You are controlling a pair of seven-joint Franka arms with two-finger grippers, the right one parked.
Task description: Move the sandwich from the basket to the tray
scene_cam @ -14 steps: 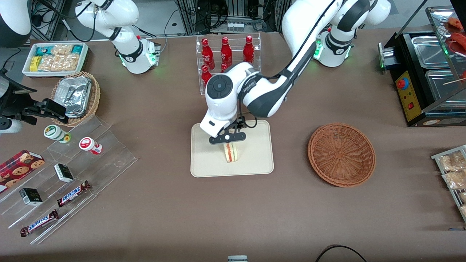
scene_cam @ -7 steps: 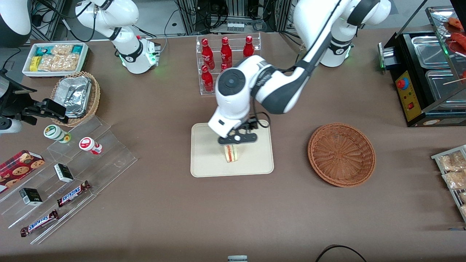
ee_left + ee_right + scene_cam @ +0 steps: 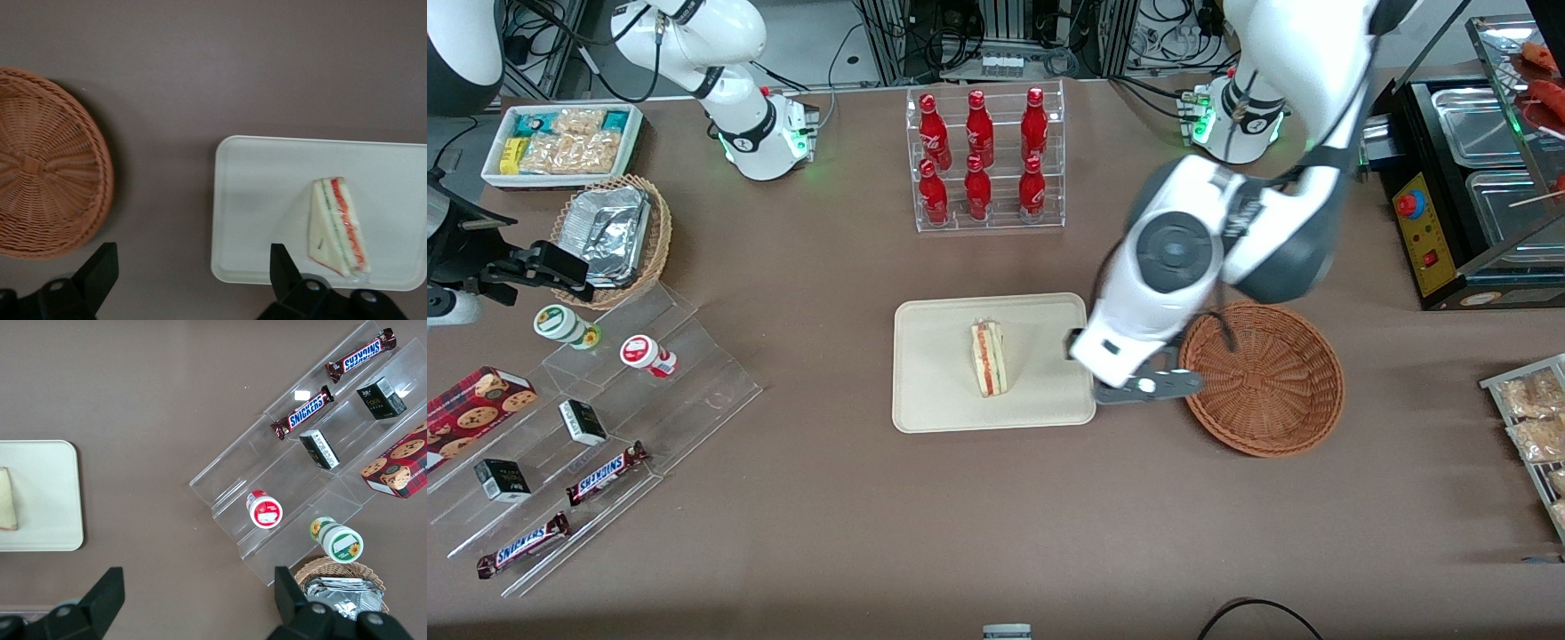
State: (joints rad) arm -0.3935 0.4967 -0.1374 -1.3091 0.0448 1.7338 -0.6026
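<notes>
Sandwich point(image 3: 988, 359): lying on tray point(image 3: 934, 391), near its middle. Basket point(image 3: 1263, 378): toward the working arm's end. Gripper point(image 3: 1144, 388): raised between tray and basket, fingers point(image 3: 100, 270) spread wide, holding nothing.

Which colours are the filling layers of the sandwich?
Red and green, between pale bread; the sandwich shows best in the left wrist view.
</notes>
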